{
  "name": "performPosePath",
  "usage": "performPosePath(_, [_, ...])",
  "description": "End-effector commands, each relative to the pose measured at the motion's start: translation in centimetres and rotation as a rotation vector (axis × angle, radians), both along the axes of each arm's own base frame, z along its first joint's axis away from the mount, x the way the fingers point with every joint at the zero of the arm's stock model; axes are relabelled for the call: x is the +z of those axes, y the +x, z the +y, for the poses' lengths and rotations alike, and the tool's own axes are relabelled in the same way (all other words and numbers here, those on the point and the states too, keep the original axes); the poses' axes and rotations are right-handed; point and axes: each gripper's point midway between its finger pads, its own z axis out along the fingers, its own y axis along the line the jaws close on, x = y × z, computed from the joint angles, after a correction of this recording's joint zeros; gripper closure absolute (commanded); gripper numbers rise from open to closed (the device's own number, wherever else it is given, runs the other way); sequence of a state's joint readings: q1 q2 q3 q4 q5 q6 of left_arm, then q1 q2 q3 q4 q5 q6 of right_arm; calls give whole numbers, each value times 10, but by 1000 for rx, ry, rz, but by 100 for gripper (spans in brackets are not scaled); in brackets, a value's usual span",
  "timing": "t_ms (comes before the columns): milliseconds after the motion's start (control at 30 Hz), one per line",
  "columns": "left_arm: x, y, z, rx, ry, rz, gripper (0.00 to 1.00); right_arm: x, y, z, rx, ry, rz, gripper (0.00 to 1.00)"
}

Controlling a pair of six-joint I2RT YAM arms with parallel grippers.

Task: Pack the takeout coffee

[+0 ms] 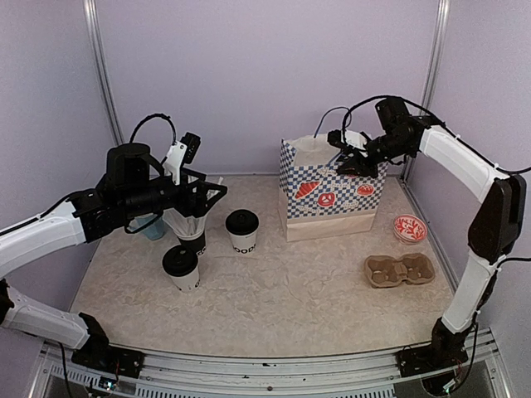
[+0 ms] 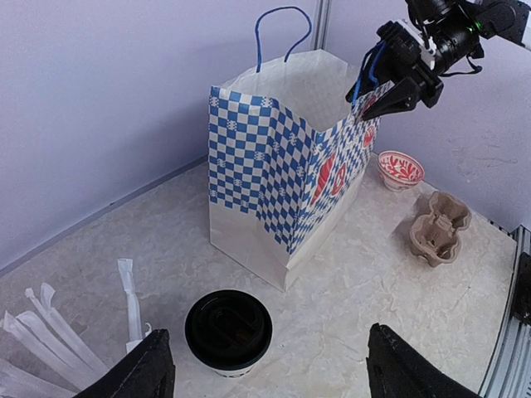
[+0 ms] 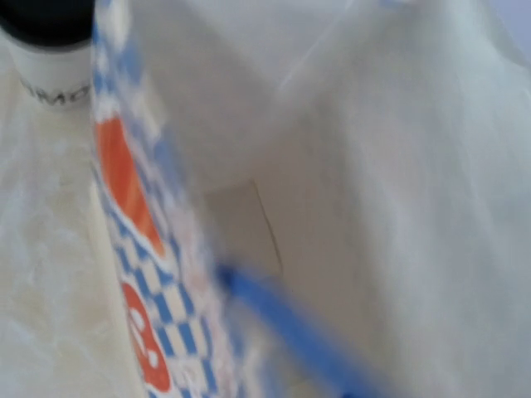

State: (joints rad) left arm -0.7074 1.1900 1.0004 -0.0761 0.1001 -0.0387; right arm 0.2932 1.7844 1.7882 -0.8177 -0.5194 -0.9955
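The left gripper (image 1: 211, 197) is hanging over the table (image 1: 290, 298) with its fingers spread wide and nothing between them. It is probably open like that so it can go down around a cup. In its own camera, the back cup (image 2: 228, 327) is sitting below, between the two fingers (image 2: 145, 369), and is not touching them.

The right gripper (image 1: 350, 162) is sitting at the top edge of the checked paper bag (image 1: 332, 199), close to a blue handle (image 3: 274, 303). It looks like it is there to hold the bag's mouth wide for the coffee. The pictures are not showing whether it is pinching the bag or only resting there.

Both coffee cups are standing on the table, left of the bag and well apart from it. The front cup (image 1: 180, 269) is standing nearer the arms. The back cup is standing farther away and more to the right.

Each cup is standing straight up, so its long way is going up and down. Its black lid is pointing at the ceiling. The bag's open top is pointing up too, so a cup could go in from above.
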Motion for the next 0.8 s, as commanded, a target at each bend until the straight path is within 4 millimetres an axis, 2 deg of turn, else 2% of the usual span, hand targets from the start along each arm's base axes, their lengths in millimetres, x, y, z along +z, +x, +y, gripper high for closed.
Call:
performPosePath(0, [12,-2,3,0,-16,-38,22,21,-21,13,88,6,4,80])
performPosePath(33, [13,-2,4,1,-17,-39,22,22,-25,13,98,4,7,87])
performPosePath(133, [13,-2,4,2,-15,-42,21,24,-40,10,135,-15,17,99])
performPosePath(433, [14,0,3,5,-17,-43,21,25,-83,8,208,-17,64,100])
performPosePath(667, [41,-6,-11,5,-35,-56,21,22,-134,28,336,-6,111,100])
performPosePath(767, [45,-7,-21,4,-11,-44,21,20,-156,41,391,-2,132,100])
